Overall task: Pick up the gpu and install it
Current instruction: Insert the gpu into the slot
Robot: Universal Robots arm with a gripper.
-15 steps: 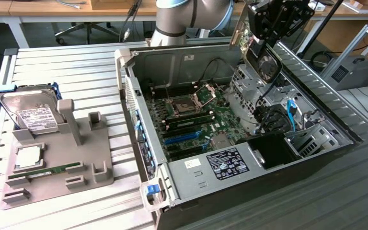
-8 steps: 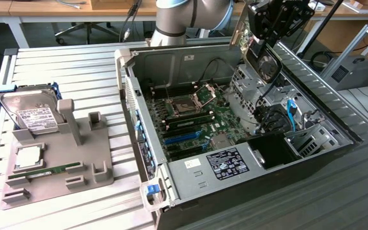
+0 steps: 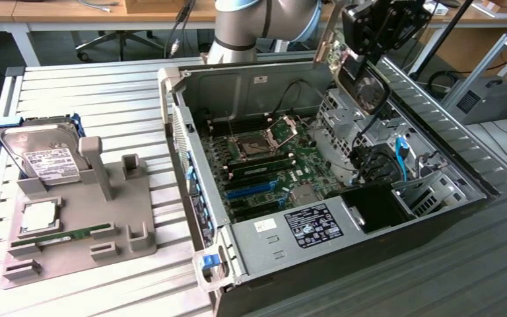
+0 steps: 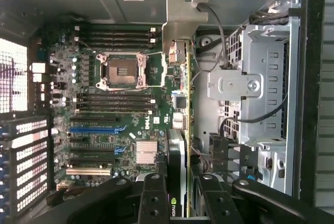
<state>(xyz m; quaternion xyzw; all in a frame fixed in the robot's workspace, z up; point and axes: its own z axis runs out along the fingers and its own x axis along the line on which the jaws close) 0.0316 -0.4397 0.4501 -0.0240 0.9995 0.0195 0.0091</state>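
The carry is under way: the gripper [image 3: 372,46] is clamped on the gpu [image 3: 356,82] and holds it in the air above the open computer case [image 3: 172,99], over the case's drive-cage side rather than over the slots. In the wrist view the dark fingers [image 4: 154,198] press on both faces of the gpu [image 4: 180,109], which is seen edge-on, with its silver end bracket [image 4: 181,20] pointing toward one of the case's long side walls. So the pick-up is done and the card is not yet seated.

Seating it, by my judgement, calls for the card's contact edge to be brought level over one of the long slots on the motherboard [image 4: 120,109] inside the case (the blue slots [image 4: 96,129] look the likeliest, though I cannot be sure). The bracket would have to meet the case's rear opening squarely, with the grey cables [image 4: 222,41] inside the case kept out of the way.

Much is hard to read. The gripper's body covers the card's upper part in the exterior view, and its contact edge shows in neither picture. How high the card hangs above the case floor cannot be told. Outside the case, the hard drive [image 3: 47,155] stands in the grey fixture [image 3: 103,218].
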